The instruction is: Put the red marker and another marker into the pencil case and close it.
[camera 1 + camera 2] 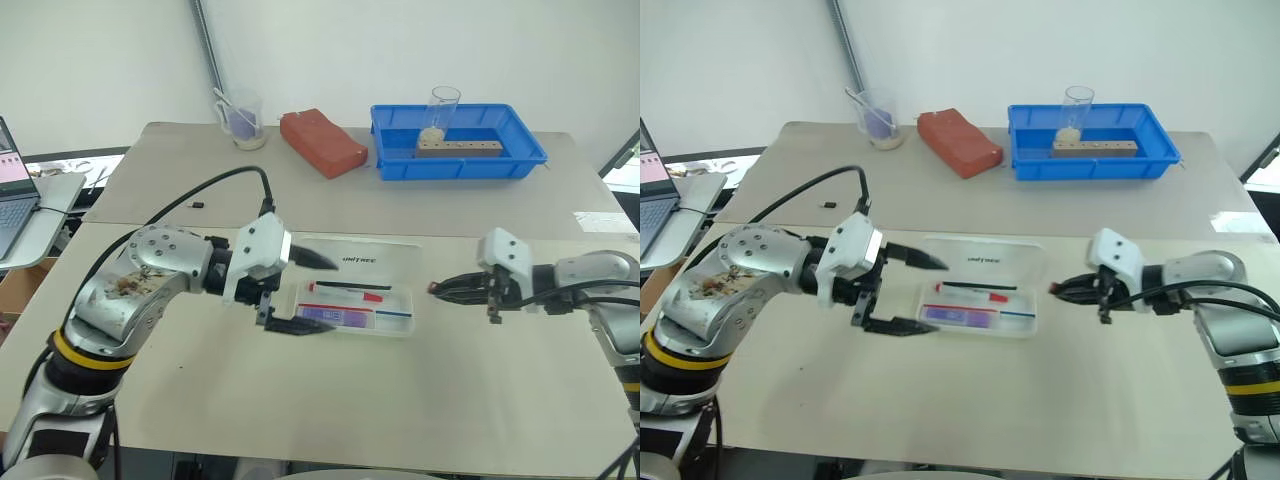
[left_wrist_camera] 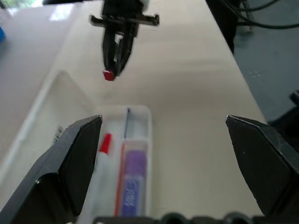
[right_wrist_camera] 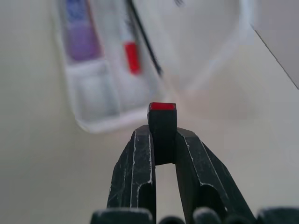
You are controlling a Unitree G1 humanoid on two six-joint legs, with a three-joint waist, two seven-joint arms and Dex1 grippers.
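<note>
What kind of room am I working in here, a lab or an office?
Probably a robotics lab or test bench: a plain work table against a bare wall, a staged blue tray holding a test-tube rack, and a laptop alongside.

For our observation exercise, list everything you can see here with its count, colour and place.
pencil case: one, translucent white, open, table centre
red marker: one, red cap, in the case
purple highlighter: one, in the case
blue tray: one, far right of table
glass: one, clear, in the tray
red block: one, far centre
cup: one, clear, far left
laptop: one, left edge
left gripper: black, open, at the case's left end
right gripper: black, shut on small black piece, red-ended, right of case
</note>
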